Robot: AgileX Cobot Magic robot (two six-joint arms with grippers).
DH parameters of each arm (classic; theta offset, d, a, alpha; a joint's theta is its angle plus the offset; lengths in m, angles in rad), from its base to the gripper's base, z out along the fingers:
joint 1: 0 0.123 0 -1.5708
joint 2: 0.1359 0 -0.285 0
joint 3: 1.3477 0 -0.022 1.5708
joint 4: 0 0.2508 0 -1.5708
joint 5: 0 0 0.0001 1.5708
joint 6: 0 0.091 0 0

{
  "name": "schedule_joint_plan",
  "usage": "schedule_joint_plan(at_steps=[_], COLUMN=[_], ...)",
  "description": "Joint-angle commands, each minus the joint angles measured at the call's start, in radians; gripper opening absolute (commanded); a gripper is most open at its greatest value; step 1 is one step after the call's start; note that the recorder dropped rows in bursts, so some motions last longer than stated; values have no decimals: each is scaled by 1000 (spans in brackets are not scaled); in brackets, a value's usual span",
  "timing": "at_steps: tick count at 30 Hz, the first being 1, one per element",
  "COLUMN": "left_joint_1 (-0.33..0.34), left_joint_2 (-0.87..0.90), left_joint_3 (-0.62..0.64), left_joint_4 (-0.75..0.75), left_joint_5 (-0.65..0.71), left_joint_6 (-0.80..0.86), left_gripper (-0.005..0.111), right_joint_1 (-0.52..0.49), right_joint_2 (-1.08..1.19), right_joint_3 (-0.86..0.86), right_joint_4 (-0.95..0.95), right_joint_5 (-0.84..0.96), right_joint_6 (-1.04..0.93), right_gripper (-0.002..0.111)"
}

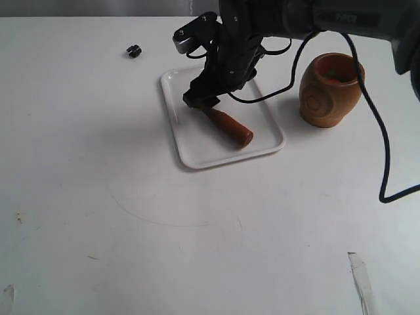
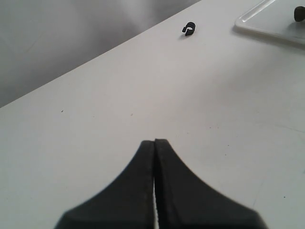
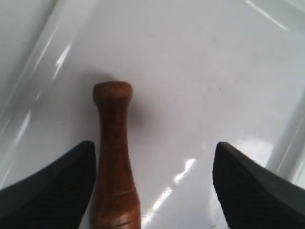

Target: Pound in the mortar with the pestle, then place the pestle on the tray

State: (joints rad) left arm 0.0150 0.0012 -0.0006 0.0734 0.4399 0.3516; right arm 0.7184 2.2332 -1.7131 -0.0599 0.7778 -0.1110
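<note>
1. Near right corner of the bench (image 1: pixel 98 197): a pale flat strip (image 1: pixel 362 282) lies on the white surface.

2. Left gripper (image 2: pixel 155 143): the jaws are pressed together with nothing between them. It sits over bare bench. It does not appear in the exterior view.

3. Tray (image 1: pixel 190 134) (image 3: pixel 200 67) (image 2: pixel 267 24): it lies flat toward the far edge, about mid-width of the bench, turned at a slant to the edges.

4. Pestle (image 1: pixel 230 126) (image 3: pixel 114 157): it lies on its side inside the tray, with the thick end pointing toward the near right corner and the small knob under the right gripper (image 1: pixel 202 102) (image 3: pixel 153 145).

5. Right gripper: the jaws are spread wide and straddle the thin end of the pestle. The pestle lies close against one finger (image 3: pixel 57 181); contact cannot be determined. The other finger stands well clear.

6. Mortar (image 1: pixel 330 92): it stands upright on the bench near the far right corner, beside the tray and apart from it. A black cable (image 1: pixel 380 144) hangs past it.

7. Far edge, left half: a small black clip (image 1: pixel 134 50) (image 2: pixel 189 29) lies on the bench.
</note>
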Motion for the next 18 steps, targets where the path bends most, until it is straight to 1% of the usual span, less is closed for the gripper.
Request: schedule_joint_plan(at_steps=[1,6,12,15,18], left_joint_1=[-8,-8,-8,-8,-8], left_joint_2=[-1,-1,-1,-1,-1], left_joint_3=[1,1,1,1,1], left_joint_4=[-7,-7,-7,-7,-7], left_joint_5=[-3,-3,-3,-3,-3], left_joint_6=[-8,-8,-8,-8,-8], left_gripper=[0,0,0,0,0], right_joint_1=[0,0,0,0,0], right_joint_2=[-69,-136,-190,-246,-340], right_joint_3=[-5,-5,5,60,168], right_joint_4=[-58,-62,-62,-62,-62], right_joint_5=[-70,-123,-132,-193,-314], right_joint_6=[72,119,126,138,141], right_gripper=[65,62,60,56,47])
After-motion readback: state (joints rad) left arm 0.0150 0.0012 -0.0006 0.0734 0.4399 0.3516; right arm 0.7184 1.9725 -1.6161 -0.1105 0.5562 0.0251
